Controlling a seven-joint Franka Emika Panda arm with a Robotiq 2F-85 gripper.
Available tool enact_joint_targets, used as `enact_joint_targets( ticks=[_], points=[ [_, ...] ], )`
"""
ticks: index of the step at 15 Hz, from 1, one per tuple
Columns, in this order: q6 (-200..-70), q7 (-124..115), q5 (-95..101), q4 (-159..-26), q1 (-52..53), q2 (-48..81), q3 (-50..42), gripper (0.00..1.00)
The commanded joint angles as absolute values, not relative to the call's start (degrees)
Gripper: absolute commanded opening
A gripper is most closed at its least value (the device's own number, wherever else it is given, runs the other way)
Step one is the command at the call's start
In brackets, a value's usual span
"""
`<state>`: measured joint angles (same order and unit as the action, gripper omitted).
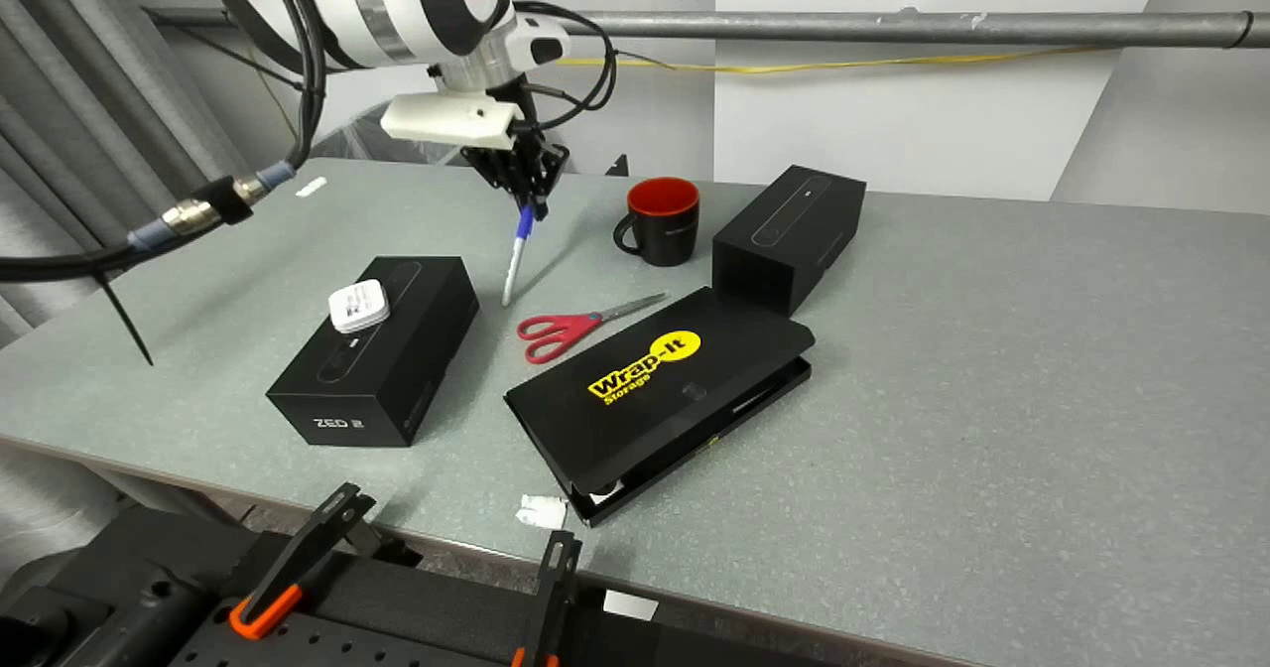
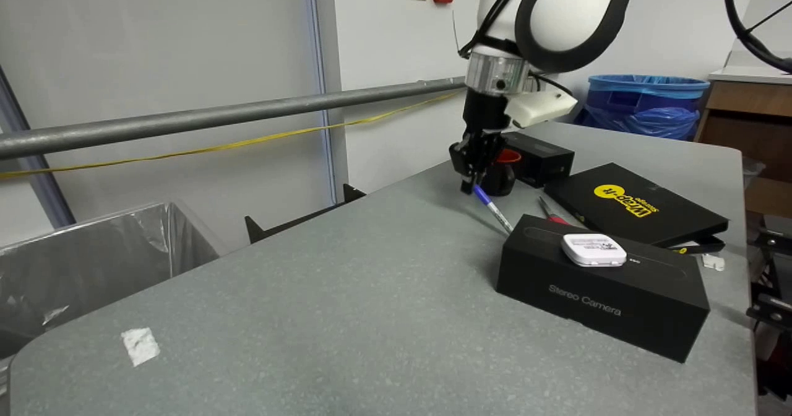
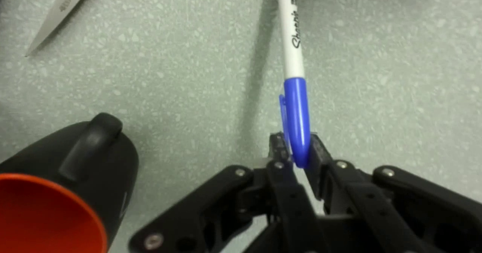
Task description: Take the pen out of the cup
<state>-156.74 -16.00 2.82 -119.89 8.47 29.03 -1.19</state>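
The pen [image 1: 515,265] is thin, with a white barrel and a blue cap. My gripper [image 1: 530,208] is shut on the cap end, and the pen slants down from it. I cannot tell whether its lower end touches the table. In the wrist view the pen [image 3: 293,61] has its blue cap between the two fingertips [image 3: 297,149]. The cup [image 1: 667,235] is a black mug with a red interior, upright on the table beside the gripper. The pen is outside it. In the wrist view the cup [image 3: 113,159] is at the lower left, and its visible interior holds nothing.
Red-handled scissors [image 1: 563,332] lie below the pen. A black box [image 1: 387,349] bears a small white case [image 1: 358,307]. A flat black Wrap-It box [image 1: 665,389] lies in front. Another black box [image 1: 789,235] stands beside the cup. A pipe rail [image 1: 873,25] runs behind.
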Motion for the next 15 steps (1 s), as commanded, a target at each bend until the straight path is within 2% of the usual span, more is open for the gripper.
enact_joint_targets(
  ticks=[1, 2, 3, 8, 11, 15],
  points=[
    [-154.96, -16.25, 6.55, -114.36, 11.95, 34.17, -4.29, 0.04],
    [-155.69, -16.43, 7.32, -114.20, 12.77, 34.41, -5.07, 0.41],
    [-156.24, -16.53, 7.69, -114.11, 13.25, 34.46, -5.49, 0.43],
    [-158.89, -17.02, 8.83, -114.62, 14.91, 32.64, -7.34, 0.81],
    [-159.49, -17.30, 8.58, -113.94, 15.37, 32.44, -8.15, 0.99],
    [-158.79, -16.10, 7.05, -113.55, 14.01, 32.85, -6.84, 1.00]
  ],
)
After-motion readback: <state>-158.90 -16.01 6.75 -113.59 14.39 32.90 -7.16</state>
